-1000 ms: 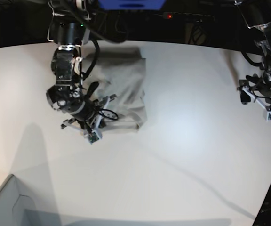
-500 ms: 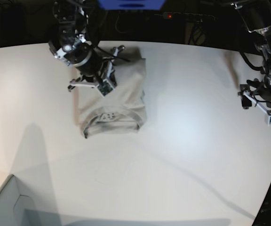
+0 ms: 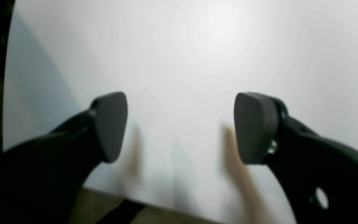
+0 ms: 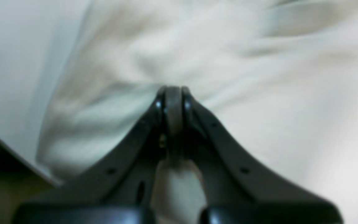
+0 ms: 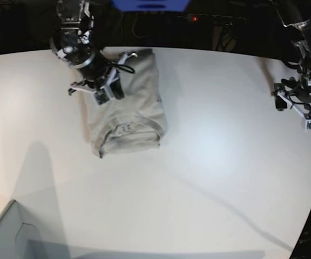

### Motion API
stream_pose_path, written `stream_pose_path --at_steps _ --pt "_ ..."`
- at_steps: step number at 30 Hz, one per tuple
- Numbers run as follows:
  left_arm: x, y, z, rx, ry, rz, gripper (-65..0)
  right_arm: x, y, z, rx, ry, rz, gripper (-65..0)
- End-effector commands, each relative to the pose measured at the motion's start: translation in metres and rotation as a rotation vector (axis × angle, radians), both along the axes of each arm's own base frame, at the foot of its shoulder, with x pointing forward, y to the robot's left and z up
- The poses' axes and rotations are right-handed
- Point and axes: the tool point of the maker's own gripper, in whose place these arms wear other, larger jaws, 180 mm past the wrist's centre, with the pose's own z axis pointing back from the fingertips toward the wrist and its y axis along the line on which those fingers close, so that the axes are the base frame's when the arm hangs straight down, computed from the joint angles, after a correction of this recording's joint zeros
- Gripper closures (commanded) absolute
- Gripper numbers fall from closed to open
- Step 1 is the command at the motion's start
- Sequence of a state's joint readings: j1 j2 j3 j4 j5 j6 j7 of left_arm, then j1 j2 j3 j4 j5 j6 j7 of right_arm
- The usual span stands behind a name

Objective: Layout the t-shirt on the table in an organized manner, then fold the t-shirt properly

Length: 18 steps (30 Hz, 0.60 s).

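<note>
White table; folded t-shirt upper left of frame. Right tool shut but empty on its cloth. Left tool gaping, empty, far right.

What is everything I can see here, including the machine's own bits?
t-shirt: one, light grey-beige, folded into a compact shape with the collar and neck label on top, on the far left part of the table in the base view.
table: one, white, curved far edge, fills most of the view.
box corner: one, pale, at the bottom left of the base view.
red light: one, small, in the dark background behind the table.
right gripper: one, black, fingers shut with nothing between them, on top of the t-shirt near its far end.
left gripper: one, black, fingers wide apart with nothing between them, over bare table near the right edge of the base view.
</note>
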<state>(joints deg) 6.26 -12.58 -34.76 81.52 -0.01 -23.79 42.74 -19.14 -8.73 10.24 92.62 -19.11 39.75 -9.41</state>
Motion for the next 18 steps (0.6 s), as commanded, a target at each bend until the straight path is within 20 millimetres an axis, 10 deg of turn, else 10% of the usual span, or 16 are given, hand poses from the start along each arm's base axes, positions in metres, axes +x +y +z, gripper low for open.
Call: stream_pose_path --at_steps 1,5,13,18 --pt "0.006 0.007 0.012 0.023 -0.036 -0.003 -51.7 0.010 -0.001 0.029 0.038 -0.090 -0.021 0.0" --pt "-0.015 0.000 0.007 0.031 -0.011 -0.016 -48.5 -0.009 -0.021 0.068 0.043 -0.165 -0.079 0.0" --pt "-0.072 -0.036 0.004 0.023 0.034 -0.045 0.0 -0.073 -0.052 0.040 -0.011 -0.007 -0.153 0.0" --pt "-0.113 -0.056 -0.013 -0.026 0.103 -0.028 0.0 -0.052 -0.100 0.029 -0.032 -0.025 -0.287 0.0"
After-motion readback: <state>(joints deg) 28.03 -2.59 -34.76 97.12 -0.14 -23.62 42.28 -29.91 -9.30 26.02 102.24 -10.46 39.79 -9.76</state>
